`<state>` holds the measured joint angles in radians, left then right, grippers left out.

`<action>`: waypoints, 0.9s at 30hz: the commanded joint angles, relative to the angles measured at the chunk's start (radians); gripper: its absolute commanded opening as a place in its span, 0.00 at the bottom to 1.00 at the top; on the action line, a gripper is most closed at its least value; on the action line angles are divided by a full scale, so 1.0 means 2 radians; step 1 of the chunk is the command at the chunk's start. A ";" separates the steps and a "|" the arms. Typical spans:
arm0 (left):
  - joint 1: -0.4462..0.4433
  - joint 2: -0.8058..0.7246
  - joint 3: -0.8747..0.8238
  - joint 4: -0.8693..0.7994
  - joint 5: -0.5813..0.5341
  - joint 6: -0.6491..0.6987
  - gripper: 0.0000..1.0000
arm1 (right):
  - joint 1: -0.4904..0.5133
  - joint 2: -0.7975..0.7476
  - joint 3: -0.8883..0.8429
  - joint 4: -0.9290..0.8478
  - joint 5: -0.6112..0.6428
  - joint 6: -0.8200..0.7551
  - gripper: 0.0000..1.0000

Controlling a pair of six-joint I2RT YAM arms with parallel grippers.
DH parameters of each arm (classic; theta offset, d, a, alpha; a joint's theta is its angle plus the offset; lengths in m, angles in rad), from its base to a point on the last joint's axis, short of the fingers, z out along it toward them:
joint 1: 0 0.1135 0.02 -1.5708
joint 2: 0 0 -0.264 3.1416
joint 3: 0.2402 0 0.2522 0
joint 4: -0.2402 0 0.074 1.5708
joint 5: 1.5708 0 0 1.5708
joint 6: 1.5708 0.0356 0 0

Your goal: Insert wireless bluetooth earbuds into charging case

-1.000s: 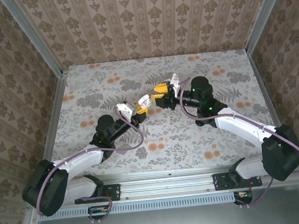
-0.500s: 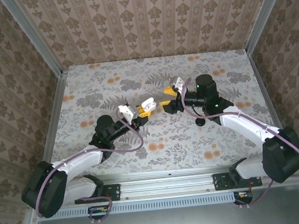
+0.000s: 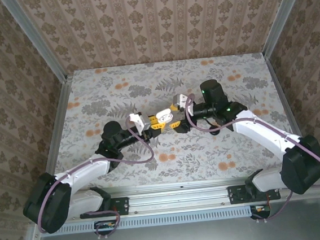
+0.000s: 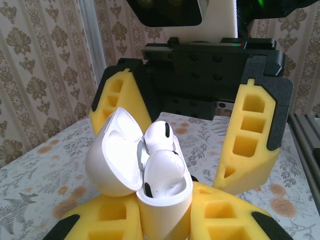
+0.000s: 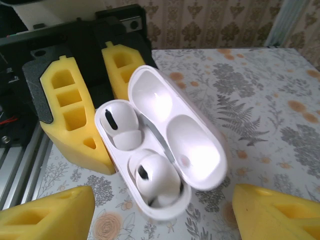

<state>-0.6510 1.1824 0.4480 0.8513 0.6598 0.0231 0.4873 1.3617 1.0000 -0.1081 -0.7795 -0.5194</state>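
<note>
Risk: left end effector (image 4: 162, 220) clamps the open charging case (image 3: 164, 116) above the table (image 3: 236, 146), earbuds (image 5: 152, 180) seated; right end effector (image 5: 160, 212), wide, empty, at its three o'clock, may knock it loose closing the lid (image 5: 175, 125).

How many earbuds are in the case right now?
2. In the right wrist view, one earbud sits in the upper well of the open charging case, the other earbud in the lower well.
</note>
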 commanded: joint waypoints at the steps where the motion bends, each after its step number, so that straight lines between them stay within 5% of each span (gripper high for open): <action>1: -0.005 -0.002 0.017 -0.004 0.015 0.013 0.18 | 0.002 0.002 0.023 -0.006 -0.027 -0.022 0.73; 7: -0.005 0.006 0.017 -0.013 0.014 0.006 0.18 | -0.007 -0.036 -0.010 0.046 -0.048 -0.035 0.69; 17: -0.005 0.018 0.020 -0.022 0.007 -0.003 0.18 | -0.025 -0.081 -0.029 0.002 -0.087 -0.056 0.55; 27: -0.007 0.012 0.028 -0.014 0.042 0.005 0.18 | -0.043 -0.040 -0.016 -0.011 -0.045 -0.006 0.73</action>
<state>-0.6552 1.2140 0.4751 0.7929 0.6987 0.0223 0.3981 1.2385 0.9344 -0.0849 -0.8783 -0.5587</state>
